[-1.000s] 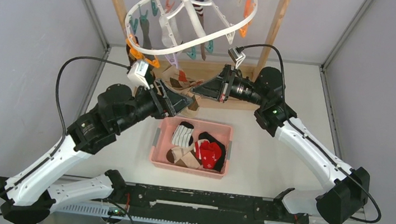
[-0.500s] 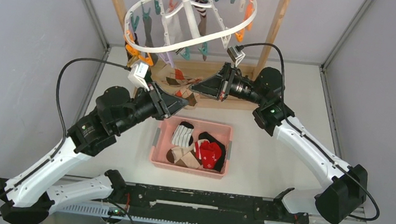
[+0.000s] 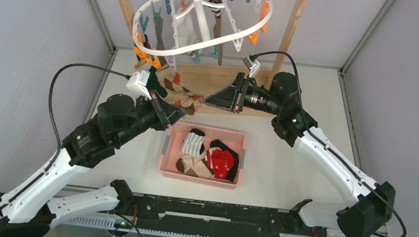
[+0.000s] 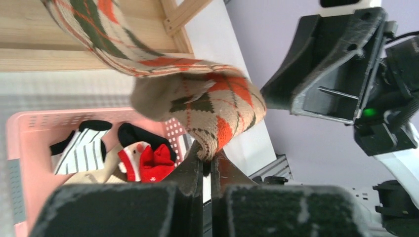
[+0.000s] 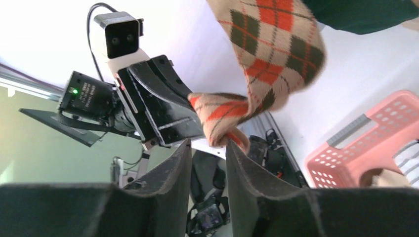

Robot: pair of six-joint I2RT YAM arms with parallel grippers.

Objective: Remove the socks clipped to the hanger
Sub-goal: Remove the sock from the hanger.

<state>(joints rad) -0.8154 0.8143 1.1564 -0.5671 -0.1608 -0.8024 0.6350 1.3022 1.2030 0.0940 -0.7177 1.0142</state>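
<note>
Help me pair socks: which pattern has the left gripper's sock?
Beige knit sock: orange and dark-green argyle; clearest in right wrist view.

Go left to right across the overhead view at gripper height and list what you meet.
Left wrist camera → brown argyle sock → right gripper → right arm's black wrist. The left gripper overlaps the sock, so it is left out of the order.

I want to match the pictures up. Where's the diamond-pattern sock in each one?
Top external: argyle sock in the centre, just above the basket.
Left wrist: sock in the centre, draping down from the top left; basket at lower left.
Right wrist: sock at top right, curling toward the centre; basket at lower right.
Shared landmark: the pink basket.
</note>
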